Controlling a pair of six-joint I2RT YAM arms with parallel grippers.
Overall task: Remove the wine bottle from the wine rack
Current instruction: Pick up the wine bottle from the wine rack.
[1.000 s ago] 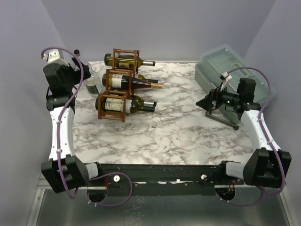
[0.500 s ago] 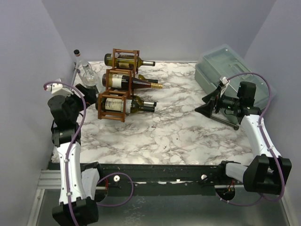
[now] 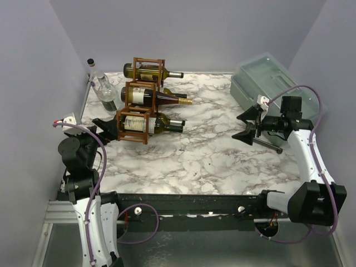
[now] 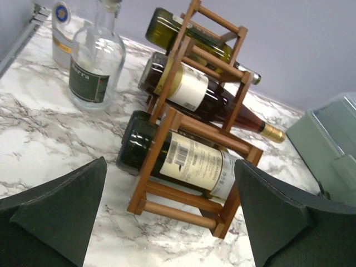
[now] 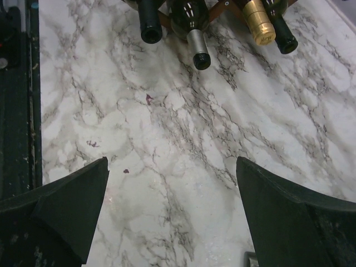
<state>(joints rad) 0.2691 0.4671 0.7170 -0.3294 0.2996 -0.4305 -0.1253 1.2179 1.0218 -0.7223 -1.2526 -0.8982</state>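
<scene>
The reddish-brown wine rack (image 3: 140,105) stands at the table's back left with dark wine bottles lying in its cells. The nearest bottle (image 3: 153,123) has a cream label, and one with a gold cap (image 3: 167,98) lies behind it. My left gripper (image 3: 105,128) is open and empty, just left of the rack's near cell. In the left wrist view the rack (image 4: 167,197) and the labelled bottle (image 4: 192,161) lie between my fingers (image 4: 169,167). My right gripper (image 3: 247,125) is open and empty at the right; its view (image 5: 172,161) shows bottle necks (image 5: 196,47) far ahead.
Two clear glass bottles (image 3: 103,90) stand left of the rack by the wall and show in the left wrist view (image 4: 95,64). A grey lidded bin (image 3: 267,80) sits at the back right. A dark metal bar (image 3: 267,143) lies under my right gripper.
My left arm has swung back from the far left corner and come down, so its gripper now sits beside the rack's near cell. My right gripper has shifted a little.
</scene>
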